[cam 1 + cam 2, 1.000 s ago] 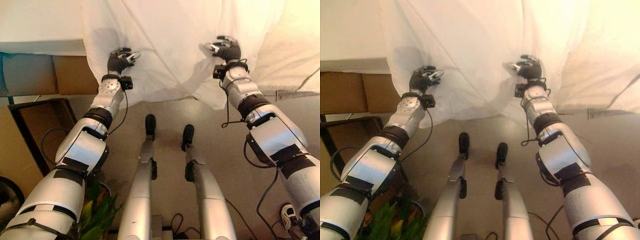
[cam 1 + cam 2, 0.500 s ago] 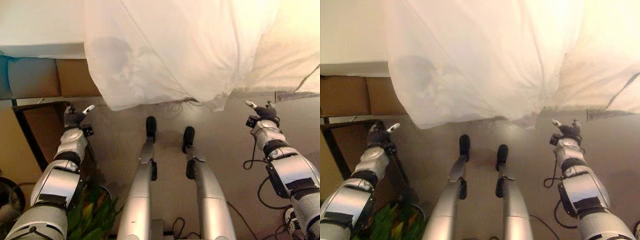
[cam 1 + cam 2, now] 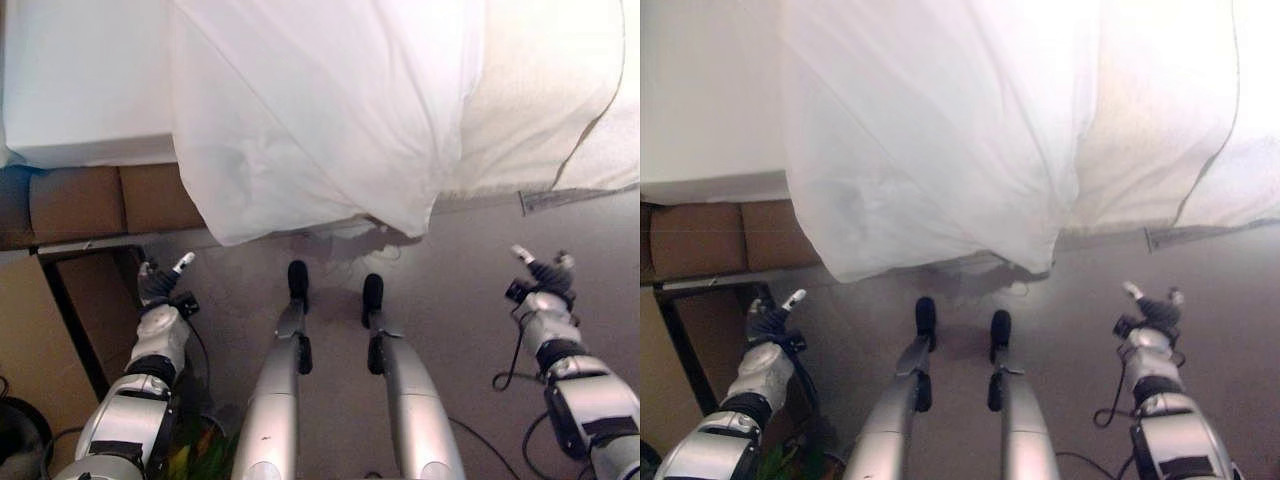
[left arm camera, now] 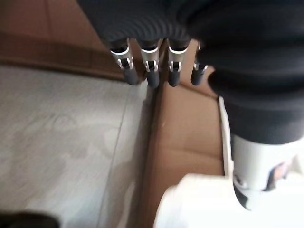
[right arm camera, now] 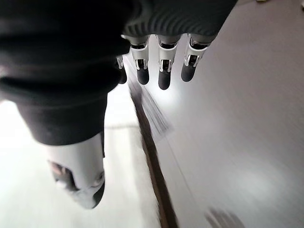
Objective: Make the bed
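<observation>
Bed: a wide bed with a pale mattress [image 3: 80, 100] fills the upper part of the head views, its edge running across the upper left of the frame.
Cover: a large white fabric duvet [image 3: 320, 110] lies over the bed at upper centre and hangs over the near edge, its lowest fold dangling above the floor at centre; neither hand touches it.
Sheet: a cream fitted sheet with a thin dark piping line [image 3: 560, 100] takes up the upper right, beside the duvet.
Floor: grey smooth floor [image 3: 450, 300] spreads across the lower half.
Bed base: brown boxy panels [image 3: 110, 200] sit under the mattress at middle left, with a dark frame bar just below them.
Left hand: the left hand [image 3: 158, 283] hangs at lower left, near the brown panels and well apart from the duvet; fingers [image 4: 151, 71] straight and relaxed, holding nothing.
Right hand: the right hand [image 3: 545, 272] hangs at lower right over bare floor, fingers [image 5: 163, 66] likewise straight and spread, empty.
</observation>
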Motion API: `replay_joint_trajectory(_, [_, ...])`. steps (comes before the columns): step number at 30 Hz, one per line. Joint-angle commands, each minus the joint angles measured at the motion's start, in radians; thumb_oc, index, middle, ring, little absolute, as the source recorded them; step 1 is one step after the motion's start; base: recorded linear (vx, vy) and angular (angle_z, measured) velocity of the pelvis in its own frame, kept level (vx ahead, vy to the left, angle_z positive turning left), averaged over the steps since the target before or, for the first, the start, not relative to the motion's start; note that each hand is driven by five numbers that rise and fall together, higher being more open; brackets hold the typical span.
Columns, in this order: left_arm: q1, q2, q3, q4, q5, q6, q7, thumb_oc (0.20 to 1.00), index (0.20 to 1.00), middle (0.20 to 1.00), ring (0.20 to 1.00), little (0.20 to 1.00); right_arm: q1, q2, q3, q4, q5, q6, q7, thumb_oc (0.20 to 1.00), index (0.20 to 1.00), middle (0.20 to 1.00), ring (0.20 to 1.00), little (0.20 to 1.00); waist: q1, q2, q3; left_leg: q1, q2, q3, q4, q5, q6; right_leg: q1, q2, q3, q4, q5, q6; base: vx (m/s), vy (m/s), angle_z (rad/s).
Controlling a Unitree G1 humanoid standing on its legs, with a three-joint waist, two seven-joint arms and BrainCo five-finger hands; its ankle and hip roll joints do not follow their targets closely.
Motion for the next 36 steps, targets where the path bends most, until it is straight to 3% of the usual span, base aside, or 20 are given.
replay_joint_trajectory(1, [0.071, -0.038, -0.013, 0.061, 0.11, 0.015, -0.057, 1.0, 1.0, 1.0, 1.0, 1.0, 0.073, 0.007, 0.04, 0.004, -0.056, 0.016, 0.083, 1.0, 1.0, 1.0, 1.0, 1.0, 0.01, 0.002, -0.011, 0.068, -0.058, 0.002, 0.111, -0.176, -0.013, 0.071, -0.042, -0.046, -0.055, 0.04, 0.08, 0.05, -0.066, 0.01])
replay_joint_trajectory(3, [0.125, -0.079, -0.031, 0.069, 0.175, 0.033, -0.076, 1.0, 1.0, 1.0, 1.0, 1.0, 0.147, 0.045, 0.064, 0.003, -0.124, 0.032, 0.109, 1.0, 1.0, 1.0, 1.0, 1.0, 0.007, 0.006, -0.033, 0.143, -0.068, -0.001, 0.061, -0.133, -0.008, 0.13, -0.048, -0.062, -0.057, 0.039, 0.066, -0.01, -0.07, 0.11])
replay_joint_trajectory(8, [0.249, -0.102, -0.084, 0.066, 0.37, 0.049, -0.113, 1.0, 1.0, 1.0, 1.0, 1.0, 0.271, 0.049, 0.251, -0.006, -0.544, 0.086, 0.138, 1.0, 1.0, 1.0, 1.0, 1.0, 0.008, 0.016, -0.112, 0.314, -0.067, -0.049, -0.042, -0.096, -0.017, 0.304, -0.026, -0.081, -0.095, 0.008, 0.053, 0.07, -0.122, 0.17])
replay_joint_trajectory(14, [0.343, -0.112, -0.132, 0.123, 0.584, 0.079, -0.161, 1.0, 1.0, 1.0, 1.0, 1.0, 0.406, 0.115, 0.229, 0.065, -0.576, 0.118, 0.229, 1.0, 1.0, 1.0, 1.0, 1.0, -0.011, 0.028, -0.225, 0.471, -0.046, -0.058, -0.167, -0.056, -0.037, 0.452, 0.008, -0.109, -0.168, -0.012, 0.048, 0.08, -0.099, 0.19])
replay_joint_trajectory(18, [0.392, -0.135, -0.14, 0.16, 0.635, 0.098, -0.187, 1.0, 1.0, 1.0, 1.0, 1.0, 0.45, 0.138, 0.243, 0.072, -0.632, 0.134, 0.258, 1.0, 1.0, 1.0, 1.0, 1.0, -0.016, 0.021, -0.28, 0.544, -0.03, -0.039, -0.205, -0.052, -0.05, 0.531, 0.021, -0.129, -0.218, -0.007, 0.052, 0.04, -0.061, 0.07])
replay_joint_trajectory(28, [0.46, -0.224, -0.129, 0.198, 0.63, 0.13, -0.22, 1.0, 1.0, 1.0, 1.0, 1.0, 0.485, 0.197, 0.222, 0.156, -0.646, 0.169, 0.282, 1.0, 1.0, 1.0, 1.0, 1.0, 0.002, -0.008, -0.4, 0.652, -0.02, -0.005, -0.216, -0.095, -0.056, 0.673, 0.036, -0.133, -0.322, 0.019, 0.065, 0.06, -0.026, -0.02])
replay_joint_trajectory(36, [0.465, -0.226, -0.133, 0.234, 0.664, 0.149, -0.24, 1.0, 1.0, 1.0, 1.0, 1.0, 0.497, 0.209, 0.219, 0.192, -0.651, 0.186, 0.3, 1.0, 1.0, 1.0, 1.0, 1.0, -0.002, -0.006, -0.442, 0.691, -0.021, -0.006, -0.216, -0.116, -0.053, 0.709, 0.034, -0.127, -0.325, 0.011, 0.065, 0.01, 0.006, 0.01])
